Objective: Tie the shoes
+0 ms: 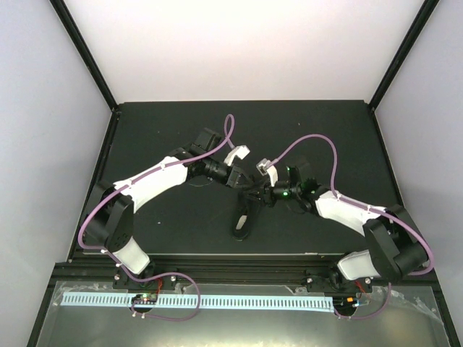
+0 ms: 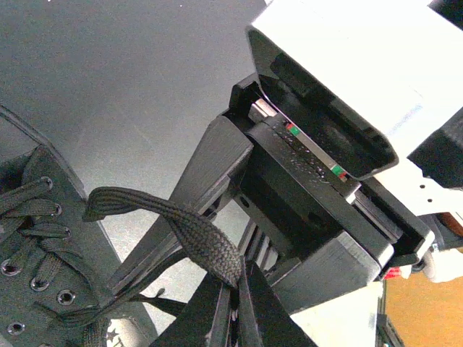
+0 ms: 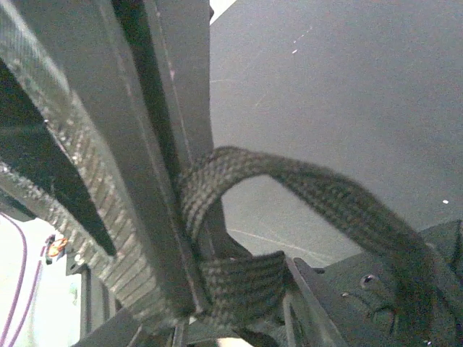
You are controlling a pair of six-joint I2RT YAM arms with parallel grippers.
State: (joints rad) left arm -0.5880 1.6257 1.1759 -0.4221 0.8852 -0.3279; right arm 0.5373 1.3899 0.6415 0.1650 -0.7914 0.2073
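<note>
Two robot arms meet over a black table [image 1: 159,130], the left arm [image 1: 155,181] angled in from the left and the right arm [image 1: 347,213] from the right. A small black shoe [image 1: 241,223] lies on the table between them, around mid-table and just on the near side of the meeting grippers. The left gripper [image 2: 237,289] is open at a flat black lace [image 2: 195,231] that arcs up from the shoe's eyelets. The right gripper [image 1: 262,189], just beside it, has the lace looped against one finger. Whether its jaws pinch the lace cannot be told.
</note>
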